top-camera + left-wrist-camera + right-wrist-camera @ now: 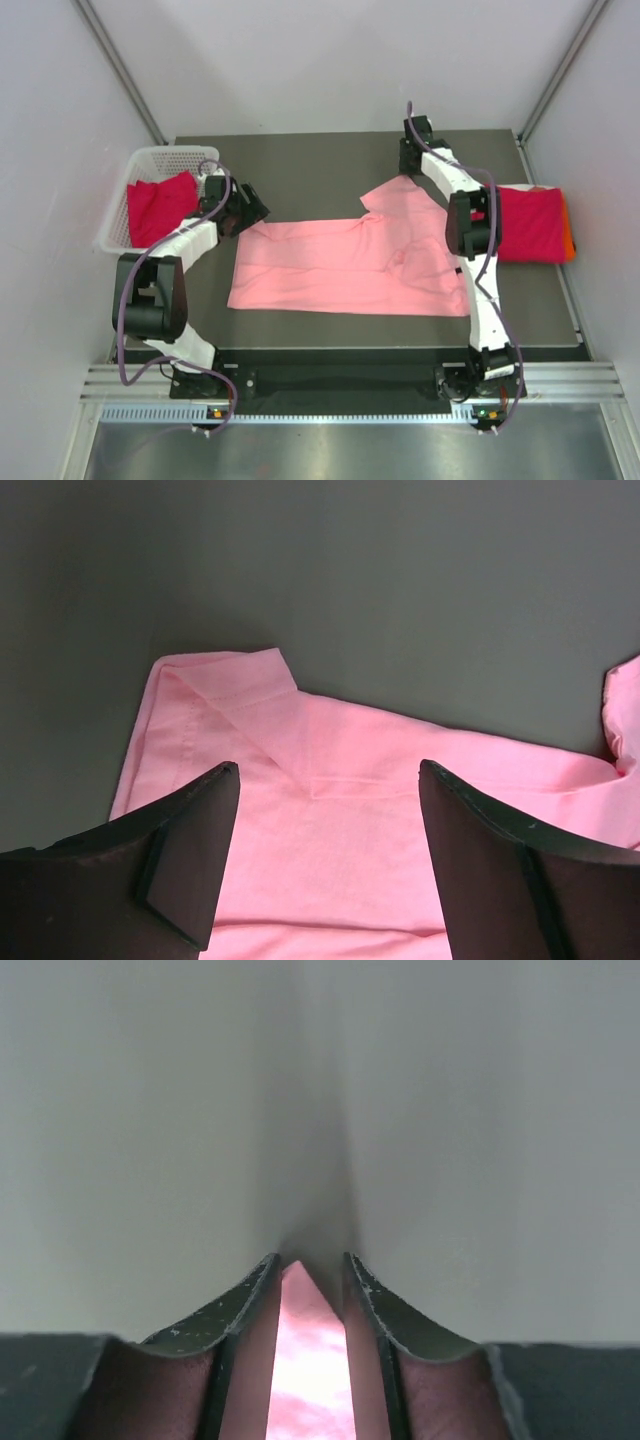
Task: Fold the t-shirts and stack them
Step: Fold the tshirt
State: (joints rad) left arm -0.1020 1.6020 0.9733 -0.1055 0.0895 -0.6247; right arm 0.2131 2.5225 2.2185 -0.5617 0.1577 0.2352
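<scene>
On the dark grey table (300, 160), a light salmon-pink cloth t-shirt (340, 270) is lying spread out, left gripper (328, 768) hovering wide open over its left corner, right gripper (310, 1260) farther back pinching its far edge between narrow jaws.

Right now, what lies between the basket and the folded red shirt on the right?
The pink t-shirt, spread on the table, in the top view.
</scene>
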